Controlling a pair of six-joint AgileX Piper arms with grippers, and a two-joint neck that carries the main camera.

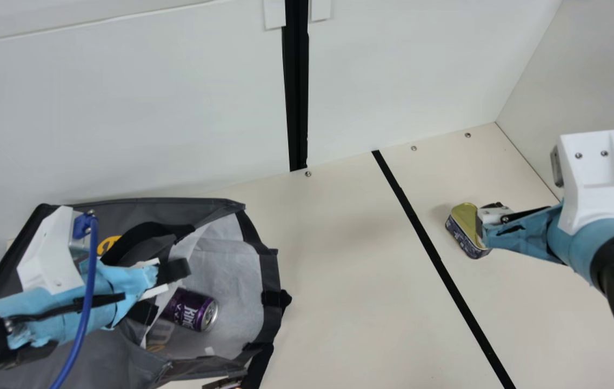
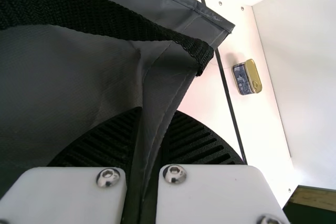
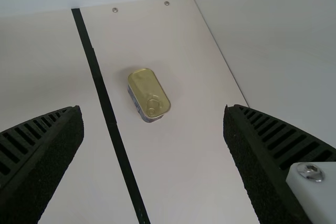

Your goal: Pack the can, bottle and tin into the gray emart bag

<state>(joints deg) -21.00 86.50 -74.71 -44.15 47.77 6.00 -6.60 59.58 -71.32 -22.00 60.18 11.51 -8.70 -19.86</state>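
Clamping the gray bag [image 1: 150, 209] with the left gripper [image 1: 161, 289] at lower left. Holding the right gripper [image 1: 484, 219] wide open near the tin [image 1: 462, 229], right of frame.

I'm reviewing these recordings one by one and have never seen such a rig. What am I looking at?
Two robot arms stand at a cream table. The main view comes from a camera between them; each wrist view comes from a camera on that arm, its own tool at the bottom edge. The left tool is clamped on the edge of a gray bag, with a purple can lying inside it. The right tool is open over a flat tin on the table and holds nothing.
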